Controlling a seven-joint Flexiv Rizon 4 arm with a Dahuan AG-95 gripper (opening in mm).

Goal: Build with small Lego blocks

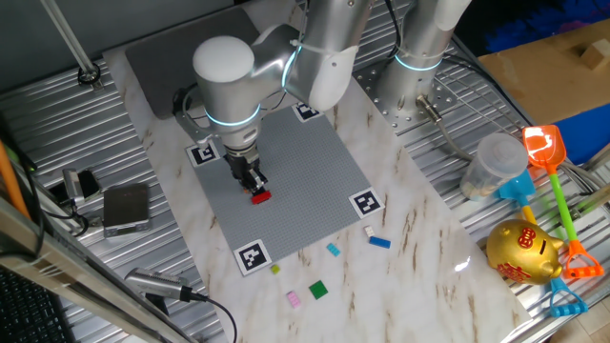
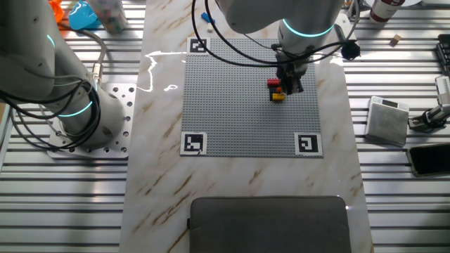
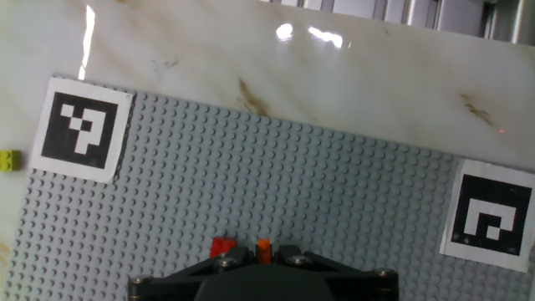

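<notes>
The robot's gripper [image 1: 253, 181] is down low over the big grey studded plate [image 1: 315, 181], close to the middle of it. Right at the tips sits a red block [image 1: 260, 197], on the plate. From the other side I can see a yellow block [image 2: 278, 97] just next to the red block [image 2: 273, 83], both on the plate [image 2: 232, 105] and right beside the gripper [image 2: 290, 83]. In the hand view a bit of red [image 3: 221, 246] and a tiny orange block [image 3: 264, 247] peek out just above the dark gripper body [image 3: 259, 276]. The fingers are drawn together, but I cannot tell if they are pinched on a block.

More small blocks lie loose on the marble table [image 1: 419, 229], off the plate on the side near its two front corner markers. There is a blue block [image 1: 380, 242] and a small white block [image 1: 369, 231] close to one marker [image 1: 366, 202]. A light blue block [image 1: 334, 250] lies between the two markers, a little off the plate edge. A green block [image 1: 317, 289] and a pink block [image 1: 294, 299] lie farther out from the plate. A little yellow-green block [image 1: 275, 270] sits just beside the other marker [image 1: 252, 256]; the hand view shows it [image 3: 10, 160] next to that marker [image 3: 81, 128] too.
</notes>
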